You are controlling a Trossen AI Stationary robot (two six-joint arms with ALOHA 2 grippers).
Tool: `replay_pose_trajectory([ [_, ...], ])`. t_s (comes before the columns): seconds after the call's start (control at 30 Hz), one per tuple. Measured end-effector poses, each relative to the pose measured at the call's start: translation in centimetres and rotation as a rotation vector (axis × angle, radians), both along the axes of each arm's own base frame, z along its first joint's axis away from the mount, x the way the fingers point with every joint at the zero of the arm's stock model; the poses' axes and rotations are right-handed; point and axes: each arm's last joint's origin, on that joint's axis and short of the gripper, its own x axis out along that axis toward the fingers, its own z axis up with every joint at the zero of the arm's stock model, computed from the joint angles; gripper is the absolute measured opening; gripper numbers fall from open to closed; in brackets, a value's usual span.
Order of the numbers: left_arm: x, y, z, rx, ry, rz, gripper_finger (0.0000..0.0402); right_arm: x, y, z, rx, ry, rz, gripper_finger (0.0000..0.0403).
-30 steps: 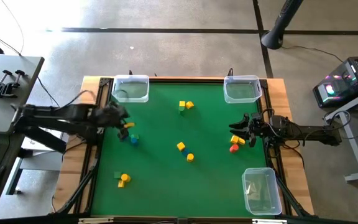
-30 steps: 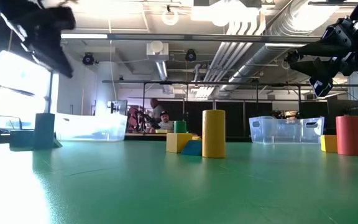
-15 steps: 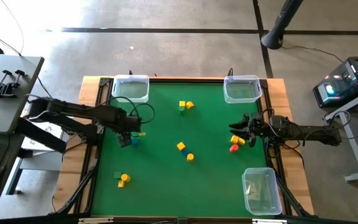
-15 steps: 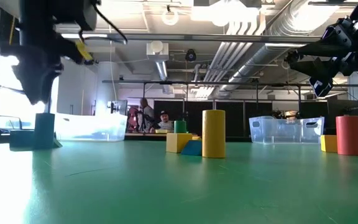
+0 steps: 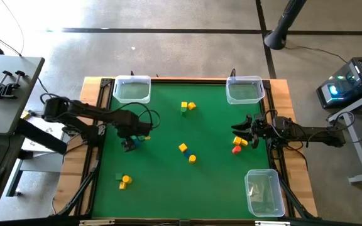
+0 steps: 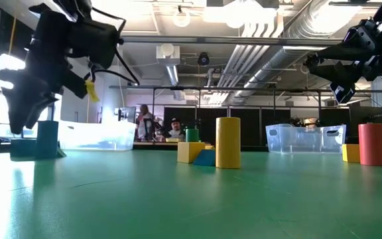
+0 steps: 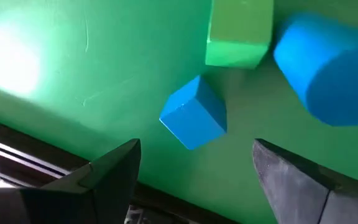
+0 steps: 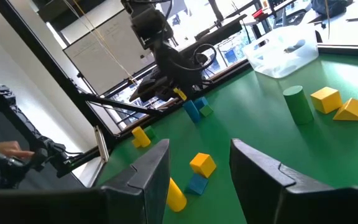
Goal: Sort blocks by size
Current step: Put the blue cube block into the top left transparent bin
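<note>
Left pincer (image 7: 194, 180) hangs with fingers apart over the small blue cube (image 7: 193, 113) near the surface's left edge; to grip well, I would centre the cube between the fingers and square to its flat faces before descending. The cube is matte, sharp-edged, just beside a green block (image 7: 240, 34) and blue cylinder (image 7: 328, 74). Right pincer (image 5: 242, 132) waits, fingers parted, empty, near the right edge.

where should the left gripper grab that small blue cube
Across two opposite flat side faces of the small blue cube, coming from above. It rests clear of the green block and blue cylinder, and the open left gripper likely spans it.
</note>
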Motion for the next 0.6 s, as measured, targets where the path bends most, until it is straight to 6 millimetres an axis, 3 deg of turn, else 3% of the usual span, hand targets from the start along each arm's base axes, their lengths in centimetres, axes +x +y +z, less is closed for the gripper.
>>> replay_pose_trajectory([
  [0.47,0.1,1.1,-0.1,0.022,-0.013,0.099,0.0296,0.0,0.0,0.0,0.000,0.000,0.000,0.0156],
  [0.6,-0.8,1.2,-1.2,0.032,0.018,0.175,0.0296,0.0,0.0,0.0,0.000,0.000,0.000,0.0156],
])
